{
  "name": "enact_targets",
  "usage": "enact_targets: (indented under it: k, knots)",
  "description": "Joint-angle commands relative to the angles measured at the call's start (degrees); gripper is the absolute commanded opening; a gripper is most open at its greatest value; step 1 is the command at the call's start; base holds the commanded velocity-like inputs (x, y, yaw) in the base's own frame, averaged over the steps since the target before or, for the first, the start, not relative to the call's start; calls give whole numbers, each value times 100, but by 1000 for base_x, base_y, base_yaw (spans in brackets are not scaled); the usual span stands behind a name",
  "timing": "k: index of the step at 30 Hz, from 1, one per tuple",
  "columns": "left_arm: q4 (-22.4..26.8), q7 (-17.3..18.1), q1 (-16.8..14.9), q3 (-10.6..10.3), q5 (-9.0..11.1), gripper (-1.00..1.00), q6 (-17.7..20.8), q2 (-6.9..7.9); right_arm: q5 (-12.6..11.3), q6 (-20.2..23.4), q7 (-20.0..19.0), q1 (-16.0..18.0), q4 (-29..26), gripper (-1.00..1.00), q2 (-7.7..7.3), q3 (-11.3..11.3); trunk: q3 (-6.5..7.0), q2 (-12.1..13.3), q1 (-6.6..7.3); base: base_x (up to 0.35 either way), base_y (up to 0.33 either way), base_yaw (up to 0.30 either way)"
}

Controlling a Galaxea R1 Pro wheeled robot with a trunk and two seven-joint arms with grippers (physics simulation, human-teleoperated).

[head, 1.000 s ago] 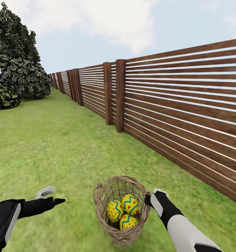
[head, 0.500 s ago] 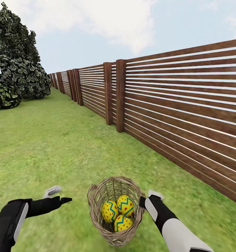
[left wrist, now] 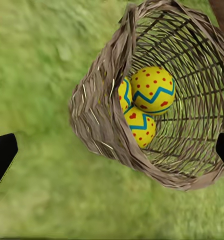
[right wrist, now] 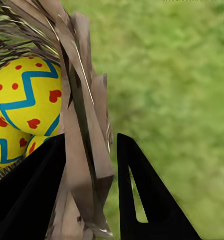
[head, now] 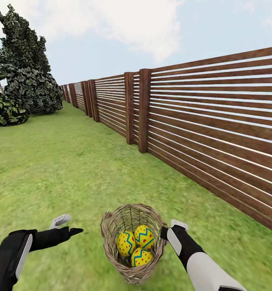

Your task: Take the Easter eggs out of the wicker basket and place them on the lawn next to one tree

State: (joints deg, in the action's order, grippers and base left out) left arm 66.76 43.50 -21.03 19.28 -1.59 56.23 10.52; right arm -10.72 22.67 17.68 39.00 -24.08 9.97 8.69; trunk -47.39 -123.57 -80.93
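The right gripper [right wrist: 89, 187] pinches the wicker basket [head: 111, 236] by its rim, all three Easter eggs [head: 136, 244] inside, above the lawn [head: 63, 169] beside the fence [head: 200, 121]. The left gripper [head: 67, 226] hangs spread and empty nearby.

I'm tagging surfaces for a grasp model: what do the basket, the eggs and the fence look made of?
The wicker basket looks like woven tan wicker, matt, with open gaps between strands. The Easter eggs look smooth and hard, painted yellow with red dots and blue zigzags; the material beneath is unclear. The fence looks like brown wood, with grain on its slats.
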Motion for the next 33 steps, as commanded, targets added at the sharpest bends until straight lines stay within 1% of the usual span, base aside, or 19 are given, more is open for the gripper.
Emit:
enact_targets:
  k: [1, 13, 17, 33]
  knots:
    - [1, 35, -6, 11, -18, 100, 37, -1, -70, 9, 34, 0, -18, -100, 3, 10, -3, -3, 1, 0, 21, 259]
    - [2, 36, -6, 47, -17, 100, 45, 0, -79, 9, 34, 2, -18, -100, 3, 10, 26, -3, 1, 0, 1, 276]
    - [-4, 36, -6, 50, -17, 100, 46, 1, -78, 9, 34, 2, -18, -100, 3, 10, 104, 158, 89, 0, 0, 213]
    - [-3, 36, -6, 41, -17, 100, 39, -4, -76, 1, 34, 2, -18, -100, 3, 10, 392, 799, 440, 0, 0, 5]
